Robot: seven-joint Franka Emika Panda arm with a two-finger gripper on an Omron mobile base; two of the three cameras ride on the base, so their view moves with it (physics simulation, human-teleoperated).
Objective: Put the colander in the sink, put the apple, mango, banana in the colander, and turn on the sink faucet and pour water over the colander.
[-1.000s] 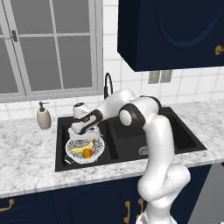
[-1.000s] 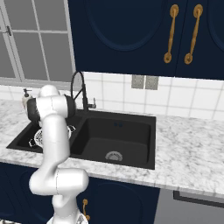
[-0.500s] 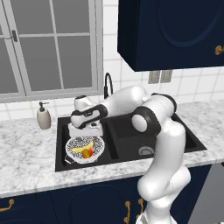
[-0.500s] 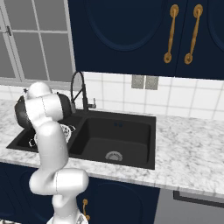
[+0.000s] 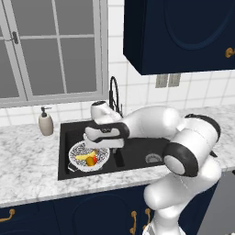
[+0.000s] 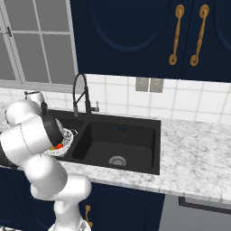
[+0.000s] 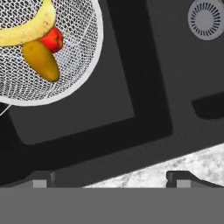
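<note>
Above sink [image 5: 133, 158] divider, beside colander [image 5: 79, 151]: tool [image 7: 109, 177] pointing down, fingers apart, empty.

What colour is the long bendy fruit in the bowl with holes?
Yellow. The banana lies in the colander, clearest in the hand view.

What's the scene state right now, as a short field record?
colander: in the left basin of the sink, colander
banana: in colander
apple: in colander, under the banana
mango: in colander beside the apple
faucet: behind the sink, no water visible
gripper: above the sink, holding nothing, jaws apart
</note>
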